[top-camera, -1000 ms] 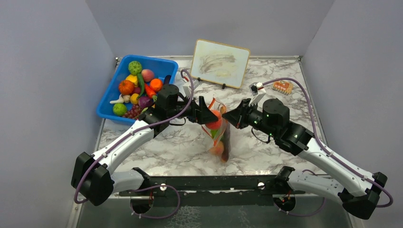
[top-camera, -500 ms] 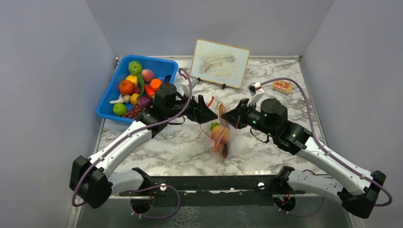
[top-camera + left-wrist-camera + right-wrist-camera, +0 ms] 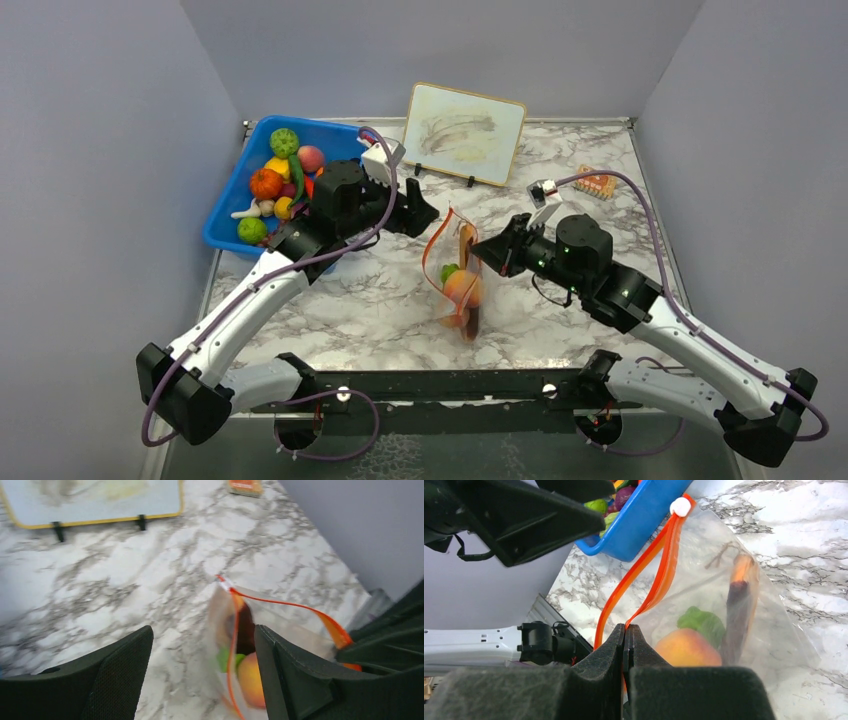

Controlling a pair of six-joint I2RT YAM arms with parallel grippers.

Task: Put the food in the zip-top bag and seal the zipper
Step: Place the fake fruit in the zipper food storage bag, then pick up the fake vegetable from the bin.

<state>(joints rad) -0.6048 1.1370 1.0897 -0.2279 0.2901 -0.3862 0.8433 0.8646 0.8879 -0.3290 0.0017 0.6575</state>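
Observation:
The clear zip-top bag [image 3: 458,285] hangs at mid table, its orange-red zipper [image 3: 433,250] gaping open. Inside are a peach [image 3: 686,648], a green piece [image 3: 702,622] and a dark meat slice [image 3: 739,610]. My right gripper [image 3: 484,256] is shut on one strip of the zipper [image 3: 659,580] and holds the bag up; a white slider tab [image 3: 680,506] sits at the strip's far end. My left gripper [image 3: 428,210] is open and empty, above and left of the bag [image 3: 240,635], between it and the bin.
A blue bin [image 3: 340,137] with several toy fruits and vegetables stands at the back left. A framed picture board [image 3: 465,133] stands at the back middle. A small orange packet [image 3: 596,183] lies at the back right. Grey walls enclose the table.
My left gripper has pulled back up and left toward the bin. The bag still hangs from my right gripper alone, food sunk lower.

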